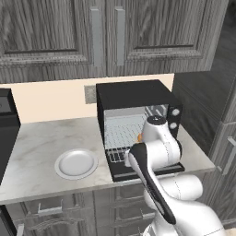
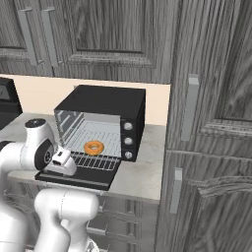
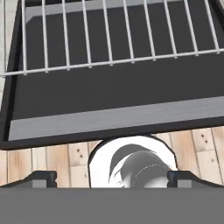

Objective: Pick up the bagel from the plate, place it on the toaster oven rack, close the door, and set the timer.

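The orange-brown bagel (image 2: pixel 93 147) lies on the silver toaster oven rack (image 2: pixel 96 161), inside the black toaster oven (image 2: pixel 106 101). In the left base view my arm covers most of the bagel (image 1: pixel 139 137). The door (image 2: pixel 74 177) hangs open, lying flat out over the counter's front. My gripper (image 3: pixel 111 179) is open and holds nothing. It points down just above the door's front edge, where the silver bar handle (image 3: pixel 113 117) runs. The hand (image 2: pixel 64 160) sits at the door's left front corner. To the oven's left, the white plate (image 1: pixel 76 163) stands bare.
Three knobs (image 2: pixel 128 141) run down the oven's right front panel. A black appliance (image 1: pixel 7 133) stands at the counter's left end. A tall grey cabinet (image 2: pixel 211 123) closes in the right side, and upper cabinets (image 1: pixel 97 32) hang over the counter (image 1: pixel 41 138).
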Controlling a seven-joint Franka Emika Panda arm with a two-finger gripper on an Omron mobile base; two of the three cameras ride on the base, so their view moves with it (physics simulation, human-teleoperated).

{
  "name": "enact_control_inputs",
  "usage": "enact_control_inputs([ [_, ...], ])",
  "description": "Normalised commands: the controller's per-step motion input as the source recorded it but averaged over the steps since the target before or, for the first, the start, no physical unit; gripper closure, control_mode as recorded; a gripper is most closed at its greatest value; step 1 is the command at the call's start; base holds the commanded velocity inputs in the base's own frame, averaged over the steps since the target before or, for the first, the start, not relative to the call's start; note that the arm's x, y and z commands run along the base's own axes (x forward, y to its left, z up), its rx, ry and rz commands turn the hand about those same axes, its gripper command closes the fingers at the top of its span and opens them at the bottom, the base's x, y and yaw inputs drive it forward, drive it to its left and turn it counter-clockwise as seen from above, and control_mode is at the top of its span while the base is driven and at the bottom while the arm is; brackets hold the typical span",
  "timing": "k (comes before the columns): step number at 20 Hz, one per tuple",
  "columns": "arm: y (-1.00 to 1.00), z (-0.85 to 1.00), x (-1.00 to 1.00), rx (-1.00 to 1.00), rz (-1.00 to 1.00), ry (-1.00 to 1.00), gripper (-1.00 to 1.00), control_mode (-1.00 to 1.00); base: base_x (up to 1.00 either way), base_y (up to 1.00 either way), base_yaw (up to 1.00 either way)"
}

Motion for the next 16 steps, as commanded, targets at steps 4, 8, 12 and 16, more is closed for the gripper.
enact_control_inputs([
  [4, 0.38, -0.46, 0.04, 0.0, 0.0, 0.0, -1.0, -1.0, 0.0, 0.0, 0.0],
  [8, 0.34, -0.49, 0.13, 0.0, 0.0, 0.0, -1.0, -1.0, 0.0, 0.0, 0.0],
  [12, 0.25, -0.33, 0.27, 0.0, 0.0, -0.01, -1.0, -1.0, 0.0, 0.0, 0.0],
  [16, 0.16, -0.2, 0.44, 0.0, 0.0, -0.01, -1.0, -1.0, 0.0, 0.0, 0.0],
])
